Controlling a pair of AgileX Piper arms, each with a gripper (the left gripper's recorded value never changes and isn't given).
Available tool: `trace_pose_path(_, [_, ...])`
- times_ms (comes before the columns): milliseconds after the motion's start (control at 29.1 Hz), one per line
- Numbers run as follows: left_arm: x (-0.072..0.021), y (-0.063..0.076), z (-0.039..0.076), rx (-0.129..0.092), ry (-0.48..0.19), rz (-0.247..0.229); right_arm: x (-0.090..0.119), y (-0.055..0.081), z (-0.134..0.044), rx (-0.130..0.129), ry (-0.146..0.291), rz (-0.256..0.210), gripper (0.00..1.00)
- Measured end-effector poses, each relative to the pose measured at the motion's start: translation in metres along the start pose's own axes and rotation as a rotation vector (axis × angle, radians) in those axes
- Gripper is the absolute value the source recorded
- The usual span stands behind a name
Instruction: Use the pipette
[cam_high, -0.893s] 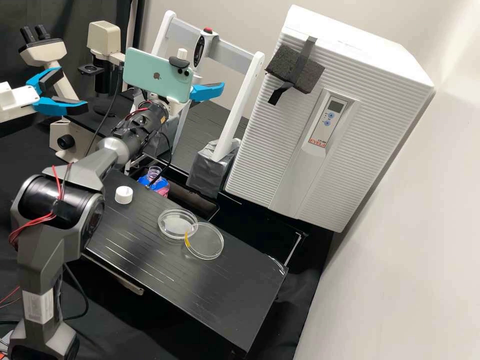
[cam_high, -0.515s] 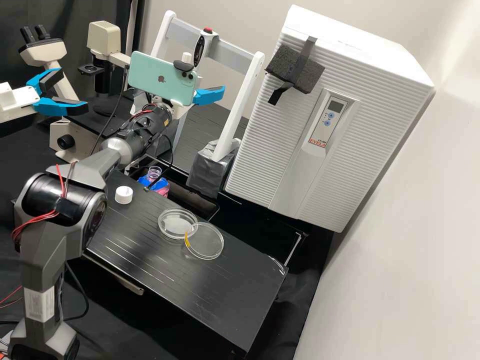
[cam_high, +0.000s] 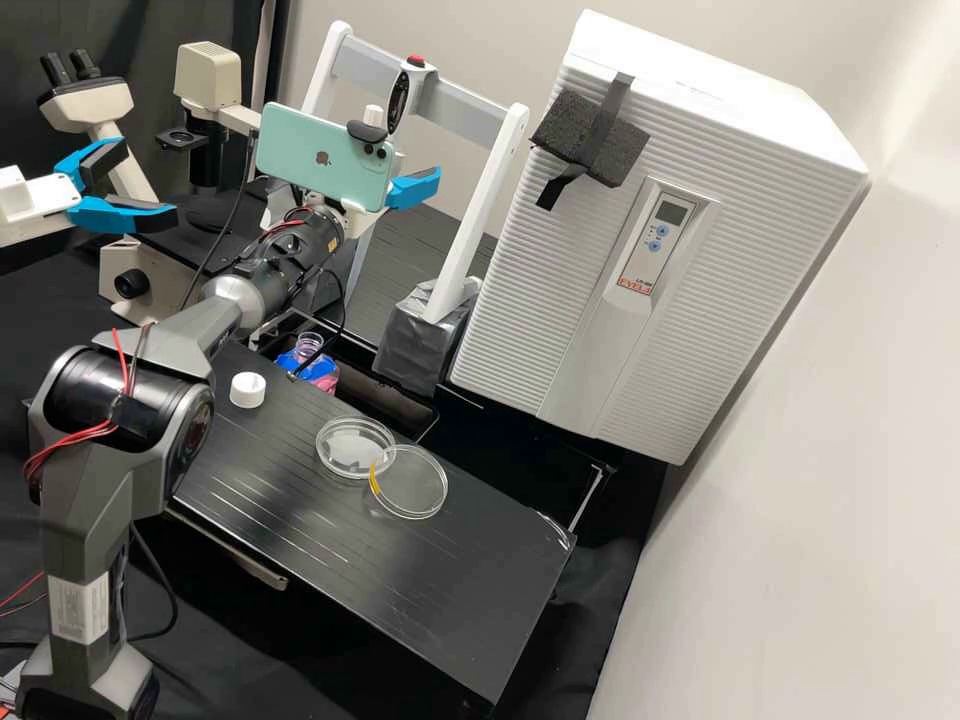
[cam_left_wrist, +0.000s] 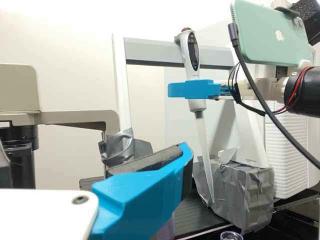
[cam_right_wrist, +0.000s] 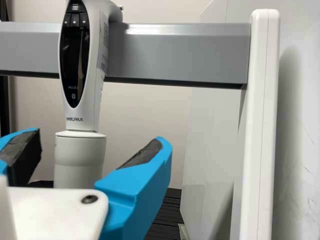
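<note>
Far left in high view: left end effector (cam_high: 145, 178) raised beside microscope (cam_high: 88, 103), blue fingers spread wide, nothing btwn them. Black desk (cam_high: 50, 300) below. Next over, dark arm (cam_high: 250, 285) stretched up & back w/ mint phone (cam_high: 315, 155) clipped on its wrist. At its end, right end effector (cam_right_wrist: 95, 142), open, one finger (cam_right_wrist: 142, 170) each side of pipette (cam_left_wrist: 191, 50) at lower barrel. Small gap visible both sides in right wrist view, so around it but not squeezing. Pipette upright, hung by its handle on grey crossbar of white stand (cam_high: 470, 105), red button on top, long thin tip pointing straight down, tip end hanging free near stand's foot. Foot wrapped in grey tape (cam_high: 415, 340). In front of stand, ribbed black board (cam_high: 420, 590) w/ white cap (cam_high: 247, 390) near its back-left corner. Small bottle (cam_high: 312, 368) w/ blue & pink contents, neck open, just past board's back edge, close to cap. Mid-board: clear dish (cam_high: 345, 445) & second clear dish (cam_high: 415, 485), rims touching or overlapping, can't tell which, w/ thin yellow bit (cam_high: 374, 482) where they meet. Far right: big white ribbed machine (cam_high: 600, 320) w/ small control panel on front, black foam pad (cam_high: 590, 135) strapped at its top corner, pale wall beyond.
</note>
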Motion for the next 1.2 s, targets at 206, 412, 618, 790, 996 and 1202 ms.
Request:
trace_pose_path(206, [0.0, 0.0, 0.0, 0.0, 0.0, 0.0, 0.0, 0.0, 0.0, 0.0, 0.0, 0.0, 0.0])
trace_pose_path(412, [0.0, 0.0, 0.0, 0.0, 0.0, 0.0, 0.0, 0.0, 0.0, 0.0, 0.0, 0.0, 0.0])
trace_pose_path(618, [0.0, 0.0, 0.0, 0.0, 0.0, 0.0, 0.0, 0.0, 0.0, 0.0, 0.0, 0.0, 0.0])
trace_pose_path(790, [0.0, 0.0001, -0.0004, 0.0, 0.001, 0.0, 0.0, 0.0, 0.0, 0.0, 0.0, 0.0, 0.0])
trace_pose_path(996, [-0.0003, 0.0007, -0.0028, -0.007, 0.009, 0.002, -0.0001, -0.0005, -0.0006, 0.0, 0.002, -0.001, 0.0])
trace_pose_path(1202, [-0.0004, 0.0009, -0.0034, -0.011, 0.011, 0.002, -0.0002, -0.0009, -0.001, 0.001, 0.003, -0.002, 0.0])
